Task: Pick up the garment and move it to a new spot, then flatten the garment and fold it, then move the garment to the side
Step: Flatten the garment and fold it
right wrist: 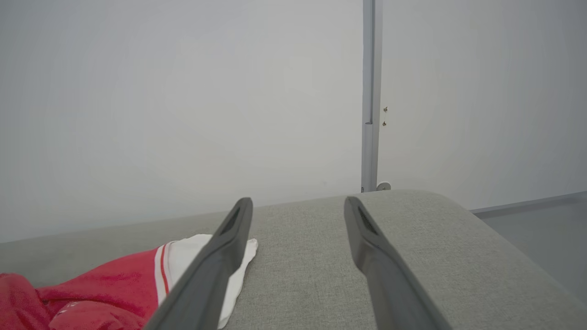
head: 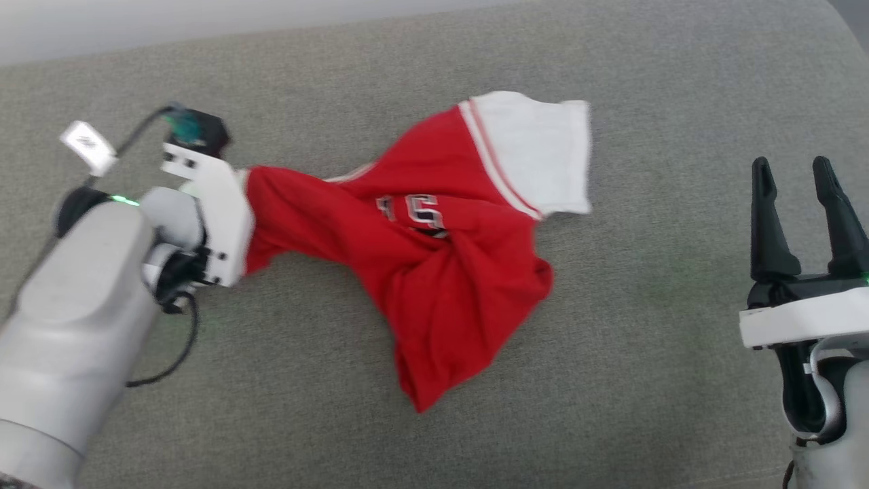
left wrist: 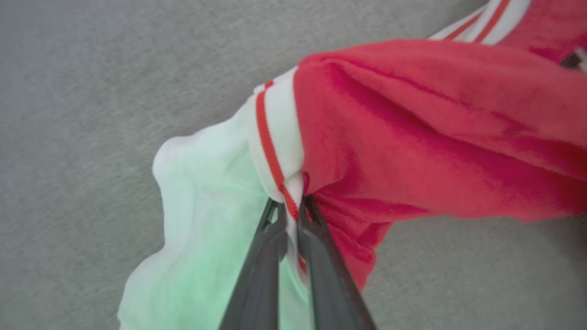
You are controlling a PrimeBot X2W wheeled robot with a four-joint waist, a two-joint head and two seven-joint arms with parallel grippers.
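A grey woven padded surface [head: 645, 353] fills the head view. In the right wrist view its corner curves down at the right, with a plain pale wall [right wrist: 183, 91] behind, one vertical grey strip [right wrist: 370, 91] on that wall, and grey floor [right wrist: 541, 220] at the far right.

There is one garment [head: 407, 272], and two grippers. The garment lies crumpled in the middle of the head view. Its long axis runs from the left middle of the frame to the upper right, ending in one flat white sleeve [head: 536, 153]. A red tail of cloth points toward the lower centre. Part of the black lettering [head: 414, 214] shows mid-frame, twisted among folds.

In the left wrist view the left gripper [left wrist: 291, 208] has its two fingers pressed together on the garment's red-striped white trim [left wrist: 270, 146], beside a second white sleeve [left wrist: 206, 206] tinted green.

The right gripper [head: 791, 166] stands at the right edge of the head view, fingers apart and holding nothing, well clear of the garment.
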